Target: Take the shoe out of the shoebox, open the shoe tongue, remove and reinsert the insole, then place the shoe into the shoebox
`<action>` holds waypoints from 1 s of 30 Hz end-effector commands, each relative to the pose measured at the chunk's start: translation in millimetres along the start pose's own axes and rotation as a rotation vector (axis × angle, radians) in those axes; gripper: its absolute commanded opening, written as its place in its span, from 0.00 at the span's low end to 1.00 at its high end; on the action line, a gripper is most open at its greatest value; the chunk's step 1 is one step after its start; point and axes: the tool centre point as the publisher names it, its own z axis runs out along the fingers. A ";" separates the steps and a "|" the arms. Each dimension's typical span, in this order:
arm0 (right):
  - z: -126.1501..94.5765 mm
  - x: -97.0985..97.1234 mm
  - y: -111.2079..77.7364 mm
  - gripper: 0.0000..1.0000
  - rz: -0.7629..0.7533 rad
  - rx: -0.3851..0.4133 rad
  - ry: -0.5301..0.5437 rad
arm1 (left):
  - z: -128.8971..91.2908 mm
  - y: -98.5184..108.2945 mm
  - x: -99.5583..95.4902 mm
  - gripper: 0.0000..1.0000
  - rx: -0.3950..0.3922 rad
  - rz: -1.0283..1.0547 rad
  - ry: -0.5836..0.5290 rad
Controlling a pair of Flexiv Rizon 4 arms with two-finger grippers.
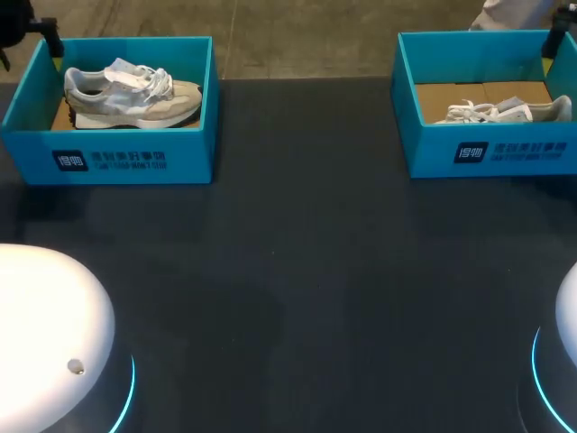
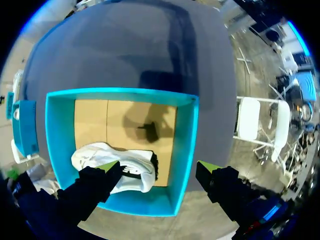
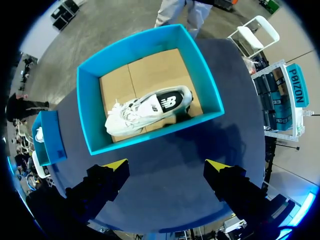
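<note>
My left gripper (image 2: 157, 169) hangs open above the left shoebox (image 2: 184, 145). One yellow tip is over the pale sneaker (image 2: 107, 156), which lies on the cardboard floor at one end of the box. My right gripper (image 3: 167, 166) is open too, above the dark table (image 3: 165, 142) just short of the right shoebox (image 3: 142, 45). In that box a white sneaker (image 3: 145, 110) stands on its sole.

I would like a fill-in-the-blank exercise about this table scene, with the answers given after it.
The left shoebox and the right shoebox both stand on the ___. The left shoe lies ___ its shoebox. The right shoebox holds ___ white shoe. The left gripper and the right gripper are both ___.
Missing words: table; inside; one; open.
</note>
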 end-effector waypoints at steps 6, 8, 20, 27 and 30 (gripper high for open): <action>0.0 0.4 -0.2 1.00 0.001 0.000 -0.001 | 32.4 38.0 -8.7 1.00 -0.008 0.042 -0.007; 0.0 0.4 -0.2 1.00 0.001 0.000 -0.001 | 35.3 39.9 -9.9 1.00 -0.003 0.061 -0.020; 0.0 0.4 -0.2 1.00 0.001 0.000 -0.001 | 65.1 59.7 -26.6 1.00 -0.015 0.095 0.009; 0.0 0.4 -0.2 1.00 0.001 0.000 -0.001 | 75.5 66.3 -29.2 1.00 0.006 0.089 -0.004; 0.0 0.4 -0.2 1.00 0.001 0.000 -0.001 | 82.6 70.3 -28.5 1.00 0.022 0.077 -0.010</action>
